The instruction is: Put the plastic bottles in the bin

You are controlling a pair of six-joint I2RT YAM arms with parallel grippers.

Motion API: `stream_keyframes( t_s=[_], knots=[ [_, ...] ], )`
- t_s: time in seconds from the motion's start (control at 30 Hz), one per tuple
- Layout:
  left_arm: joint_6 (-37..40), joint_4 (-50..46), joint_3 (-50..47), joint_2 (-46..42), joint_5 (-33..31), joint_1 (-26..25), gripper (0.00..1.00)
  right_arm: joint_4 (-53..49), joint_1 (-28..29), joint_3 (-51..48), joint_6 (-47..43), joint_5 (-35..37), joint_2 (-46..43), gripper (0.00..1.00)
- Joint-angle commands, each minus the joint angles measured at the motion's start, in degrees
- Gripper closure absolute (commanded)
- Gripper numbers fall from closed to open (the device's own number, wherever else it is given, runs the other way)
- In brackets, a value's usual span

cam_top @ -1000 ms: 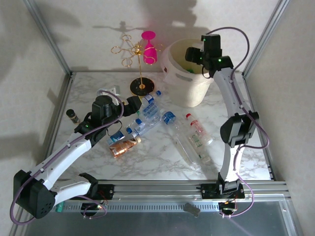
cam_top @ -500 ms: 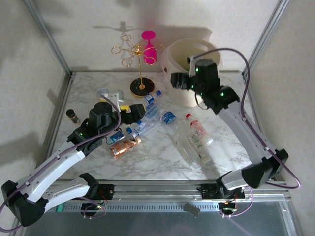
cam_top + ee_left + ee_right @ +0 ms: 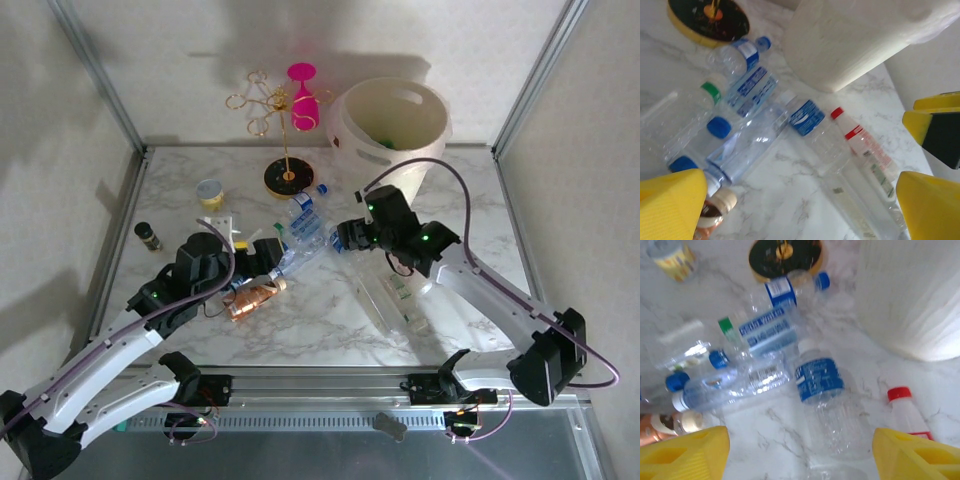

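On the table (image 3: 320, 325), seen from above, the bin (image 3: 360, 125) stands upright at 1 o'clock, well apart from both tools; something green shows inside it, kind not determinable. The plastic bottles (image 3: 300, 225) lie on their sides in a loose heap at the centre. A copper-brown bottle (image 3: 252, 298) lies at the heap's 8 o'clock end, and a red-capped bottle (image 3: 905, 412) towards 4 o'clock. The left tool (image 3: 272, 250) hovers over the 9 o'clock side of the heap, fingers wide apart, nothing between them. The right tool (image 3: 345, 238) hangs over a blue-labelled bottle (image 3: 821, 385), fingers apart, gripping nothing. A gold stand (image 3: 285, 177) with a pink glass (image 3: 303, 95) stands at 12 o'clock. A yellow tub (image 3: 209, 190) and a dark vial (image 3: 148, 236) sit towards 10 o'clock.
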Motion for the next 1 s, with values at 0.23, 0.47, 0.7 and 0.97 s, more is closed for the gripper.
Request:
stream_keyframes(
  t_s=[0.23,0.47,0.7,0.97],
  knots=[
    [-7.5,6.5,-11.1,-2.3,-0.3,-0.4,0.03,6.0,0.0,-2.0,-4.0,3.3,13.7,0.21],
    [-10.0,9.4,-15.0,-3.5,0.0,-0.5,0.03,10.6,-2.8,-0.9,-3.8,-0.7,22.4,0.21],
    [-10.0,9.5,-16.2,-3.9,0.1,-0.5,0.03,12.5,-4.0,0.0,-3.5,-1.9,28.7,0.21],
    [-9.4,10.0,-15.9,-2.9,0.6,-0.5,0.02,14.2,-4.7,0.5,-3.8,-1.4,32.6,0.25]
  ],
)
